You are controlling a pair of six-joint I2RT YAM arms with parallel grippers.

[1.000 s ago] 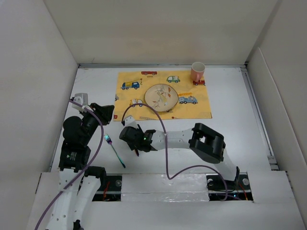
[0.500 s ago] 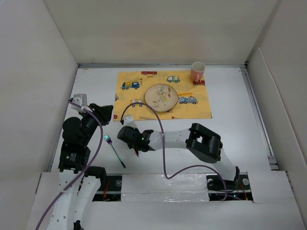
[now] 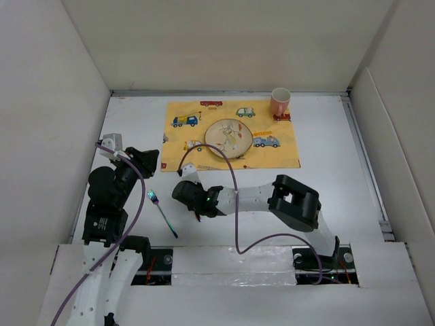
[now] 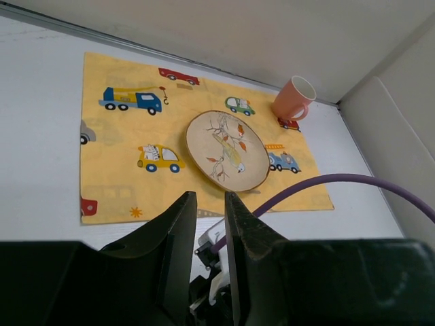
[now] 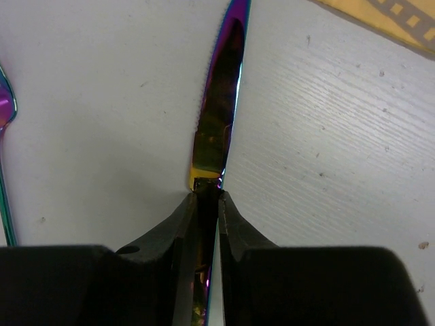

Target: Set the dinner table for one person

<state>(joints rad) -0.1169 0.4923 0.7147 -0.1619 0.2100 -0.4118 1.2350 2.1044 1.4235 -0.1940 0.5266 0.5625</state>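
Note:
My right gripper (image 5: 207,200) is shut on the handle of an iridescent knife (image 5: 217,115). The blade points ahead, low over the white dinner table (image 3: 333,176). In the top view this gripper (image 3: 189,195) is near the table's front, just below the placemat's left corner. An iridescent fork (image 3: 162,212) lies on the table to its left, and its edge shows in the right wrist view (image 5: 3,142). My left gripper (image 3: 151,159) is raised at the left. Its jaws stand a narrow gap apart with nothing between them (image 4: 209,197).
A yellow placemat (image 3: 275,155) printed with cars lies at the table's middle back. It carries a patterned plate (image 3: 228,138) and a pink mug (image 3: 280,102) at its far right corner. Off-white panels wall the table. A purple cable (image 3: 231,204) loops over the right arm.
My right gripper has shifted slightly right and nearer and closed on the knife. The left arm has barely moved.

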